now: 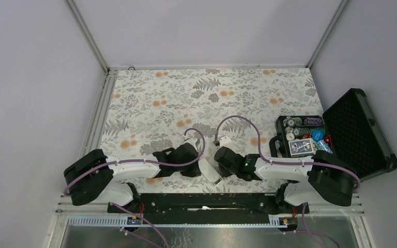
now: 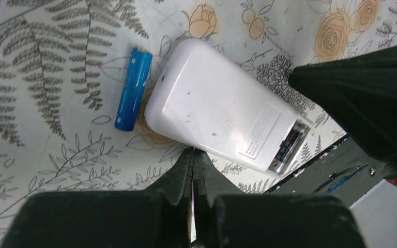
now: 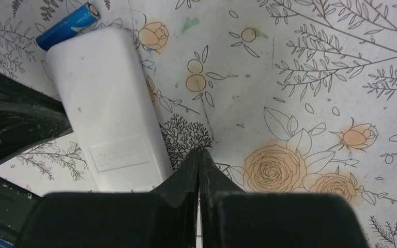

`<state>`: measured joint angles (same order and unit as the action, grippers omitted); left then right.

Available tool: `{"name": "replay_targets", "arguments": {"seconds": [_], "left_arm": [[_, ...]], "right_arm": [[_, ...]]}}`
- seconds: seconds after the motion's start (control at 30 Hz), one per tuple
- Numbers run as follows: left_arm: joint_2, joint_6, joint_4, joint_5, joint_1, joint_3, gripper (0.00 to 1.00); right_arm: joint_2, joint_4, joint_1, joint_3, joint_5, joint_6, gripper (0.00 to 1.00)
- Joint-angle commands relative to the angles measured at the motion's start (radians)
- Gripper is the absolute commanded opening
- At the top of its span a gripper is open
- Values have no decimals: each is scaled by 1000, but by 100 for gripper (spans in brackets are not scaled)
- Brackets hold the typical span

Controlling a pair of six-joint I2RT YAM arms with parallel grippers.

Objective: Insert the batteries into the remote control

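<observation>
Floral-printed in grey and orange, the worktop [image 1: 186,93] sits between grey walls [image 1: 26,77], with an open black case [image 1: 359,132] off to the right. Between the two arms, close to the near edge, lies the remote control [image 2: 217,111], back up. One loose battery [image 2: 133,89] rests just beside its rounded far end, with only a sliver of gap in the left wrist view.

Both pincers are pressed together and hold nothing. The left pincer [image 2: 193,155] points its tips at the remote's long side, so close that we cannot tell whether they touch. The right pincer [image 3: 200,155] hangs over bare worktop just beside the opposite long side.

We judge the step in hand to be fetching that battery. To do it well we would part one pincer only a little wider than the cylinder and come down across its middle, square to its length, so it cannot roll. The other pincer could brace the remote against sliding. We would then match the battery's pale end to the bay's contacts before pushing it in.

The remote is a plain white oblong with rounded corners, faintly speckled, bearing a pale printed label [image 2: 261,132]. At its near end the bay [image 2: 288,147] stands uncovered — dark inside with a streak of orange — and whether a battery already sits there we cannot tell.
</observation>
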<state>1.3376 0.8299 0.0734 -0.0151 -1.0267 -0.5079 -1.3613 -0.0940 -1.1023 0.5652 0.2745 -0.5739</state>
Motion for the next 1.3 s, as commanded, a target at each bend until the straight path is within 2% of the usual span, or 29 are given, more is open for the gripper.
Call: {"name": "replay_targets", "arguments": {"seconds": [0.0, 0.37, 0.57, 0.67, 0.77, 0.93, 1.13, 1.27], "left_arm": [[55, -42, -10, 42, -3, -53, 0], [167, -70, -51, -11, -3, -166, 0], [161, -83, -22, 10, -3, -184, 0], [134, -94, 9, 44, -3, -189, 4], [87, -105, 59, 85, -3, -192, 13], [-32, -126, 115, 139, -3, -176, 23], [-177, -136, 189, 207, -3, -146, 34], [-252, -131, 238, 274, -3, -112, 40]], "right_arm": [[45, 0, 5, -36, -42, -28, 0], [132, 16, 5, -91, -24, -73, 0], [146, -2, 5, -81, -9, -66, 0], [161, -25, 4, -61, 8, -50, 3], [180, -44, 5, -30, 22, -32, 11], [192, -54, 5, 20, 25, 10, 17], [123, -52, 5, 107, -11, 35, 26], [66, -21, 5, 155, -51, 17, 36]]}}
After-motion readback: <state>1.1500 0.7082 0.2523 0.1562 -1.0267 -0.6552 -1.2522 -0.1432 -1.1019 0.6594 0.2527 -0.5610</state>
